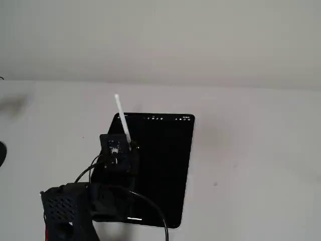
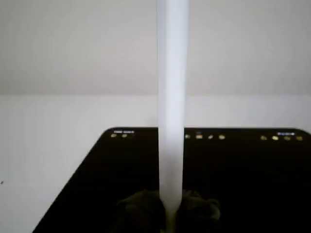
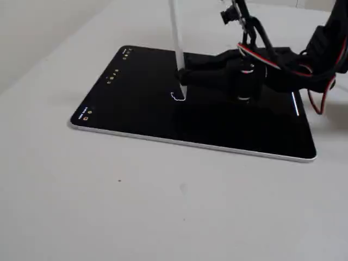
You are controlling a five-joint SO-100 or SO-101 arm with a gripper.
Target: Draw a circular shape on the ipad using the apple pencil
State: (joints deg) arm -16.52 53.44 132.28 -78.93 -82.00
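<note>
The ipad (image 1: 165, 170) lies flat on the white table, its black screen lit with tiny icons along the far short edge. My gripper (image 1: 131, 146) is shut on the apple pencil (image 1: 122, 116), a slim white stylus held nearly upright over the screen's left part. In a fixed view the gripper (image 3: 184, 76) holds the pencil (image 3: 176, 38) with its tip on the ipad (image 3: 136, 92). Beside the tip is a short thin white open curve (image 3: 175, 98); no closed circular shape shows. In the wrist view the pencil (image 2: 171, 97) rises from the gripper (image 2: 170, 213) over the ipad (image 2: 243, 184).
The arm's black body and cables (image 1: 70, 211) cover the ipad's near left corner, and its cabled body (image 3: 283, 65) stands over the ipad's right part. A dark object (image 1: 1, 153) sits at the table's left edge. A pale wall (image 1: 160, 35) stands behind the table.
</note>
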